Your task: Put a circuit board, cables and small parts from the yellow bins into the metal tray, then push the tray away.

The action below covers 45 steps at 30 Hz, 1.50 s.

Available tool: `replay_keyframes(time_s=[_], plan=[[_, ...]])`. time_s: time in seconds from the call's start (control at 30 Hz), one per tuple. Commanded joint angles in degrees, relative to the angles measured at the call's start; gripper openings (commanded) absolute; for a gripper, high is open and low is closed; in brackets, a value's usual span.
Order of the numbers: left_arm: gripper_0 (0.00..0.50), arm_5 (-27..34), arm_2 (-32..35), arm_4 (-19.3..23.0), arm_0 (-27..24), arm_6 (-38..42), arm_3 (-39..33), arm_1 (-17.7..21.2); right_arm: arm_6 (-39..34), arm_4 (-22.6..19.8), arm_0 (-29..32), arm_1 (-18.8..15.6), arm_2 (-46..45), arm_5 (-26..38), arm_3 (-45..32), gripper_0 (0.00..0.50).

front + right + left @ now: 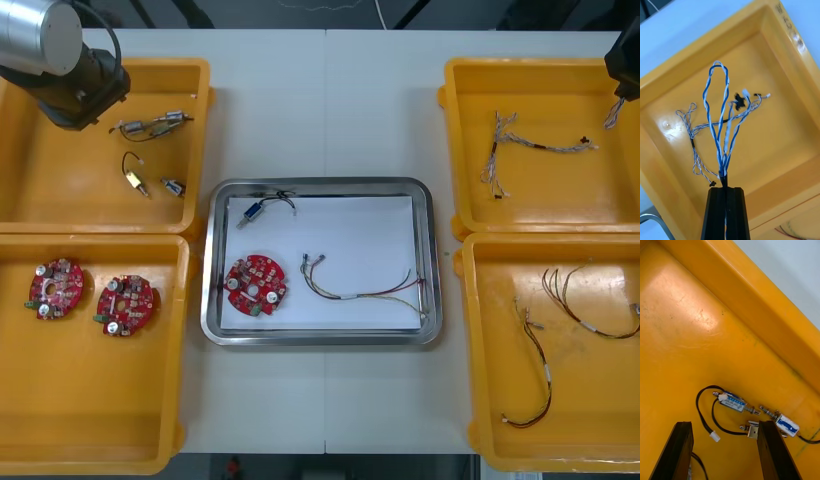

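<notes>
- Right gripper (725, 189): jaws closed tight on a twisted blue and white cable (719, 112), pinched at its gathered end; its loops spread out beyond the fingertips, over the floor of the far right bin (790, 123)
- Loose blue and white cable (696, 130): lying on that bin's floor, past the held cable and apart from the jaws; a small black connector (739, 100) sits by its far strands
- Left gripper (724, 424): jaws wide apart and holding nothing, low over the far left bin (685, 333)
- Labelled small metal part (733, 402): on the bin floor just beyond the gap between the open jaws; its black lead (701, 410) curls back into the gap and ends in a white plug (715, 435)
- Second small metal part (787, 424): just outside one finger, in line with the first; a small metal piece (751, 429) lies against that finger's inner side, and I cannot tell whether it touches
- Metal tray (320, 186): mid-table between the bins, white inside, well away from both sets of jaws; it holds a red circuit board (255, 283), a red and yellow cable (365, 288) and a small metal part with a black lead (252, 210)
- Near left bin (90, 400): two more circuit boards (55, 288) side by side
- Near right bin (570, 400): thin cables (535, 370) lying loose
</notes>
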Motion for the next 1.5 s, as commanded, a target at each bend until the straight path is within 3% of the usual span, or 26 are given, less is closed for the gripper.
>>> replay_keyframes(time_s=[0.03, 0.2, 0.4, 0.77, 0.93, 1.23, 1.3, 1.33, 1.37, 1.4, 1.5], plan=[[0.500, -2.5, -3.2, -1.0, -3.3, 2.3, 0.0, -1.1, 4.5, -4.7, 2.5, -3.5, 2.5, 0.3, -7.6, 0.000], [0.500, -7.3, -5.4, -1.7, -3.3, 2.7, 4.1, -2.2, 10.6, -12.4, 7.7, -5.0, 6.9, 0.3, -16.8, 0.000], [0.500, -10.6, -5.4, -3.2, -3.3, 2.2, 7.5, -3.5, 16.9, -20.9, 9.6, -6.7, 12.8, 0.3, -24.9, 0.000], [0.500, -16.6, -8.8, -4.1, -3.3, 2.0, 11.7, -4.6, 27.0, -29.8, 9.4, -6.7, 23.9, 0.3, -34.5, 0.000], [0.500, -17.9, -9.3, -4.4, -3.3, 1.6, 13.5, -5.1, 33.3, -28.9, 7.9, -5.2, 30.2, 0.3, -34.8, 0.000], [0.500, -17.8, -10.0, -5.8, -3.2, 1.2, 14.8, -5.5, 46.6, -17.9, 5.9, -0.2, 43.3, 0.3, -31.6, 0.000], [0.436, -18.0, -10.0, -5.7, -3.3, 1.2, 14.8, -5.6, 48.4, -17.0, 5.9, 0.1, 44.9, 0.3, -30.5, 0.000], [0.293, -18.1, -10.1, -5.7, -3.3, 1.2, 14.8, -5.6, 49.5, -16.4, 5.9, 0.3, 45.8, 0.3, -29.9, 0.000], [0.062, -18.1, -10.1, -5.7, -3.3, 1.3, 14.8, -5.6, 50.7, -15.8, 5.9, 0.5, 46.8, 0.3, -29.3, 0.000], [0.001, -18.1, -10.0, -5.7, -3.3, 1.3, 14.8, -5.6, 51.3, -15.5, 5.9, 0.6, 47.2, 0.3, -29.0, 0.000], [0.000, -18.2, -10.0, -5.1, -3.3, 1.2, 14.7, -5.6, 53.6, -13.8, 5.9, 0.7, 49.8, -0.8, -27.6, 0.000]])
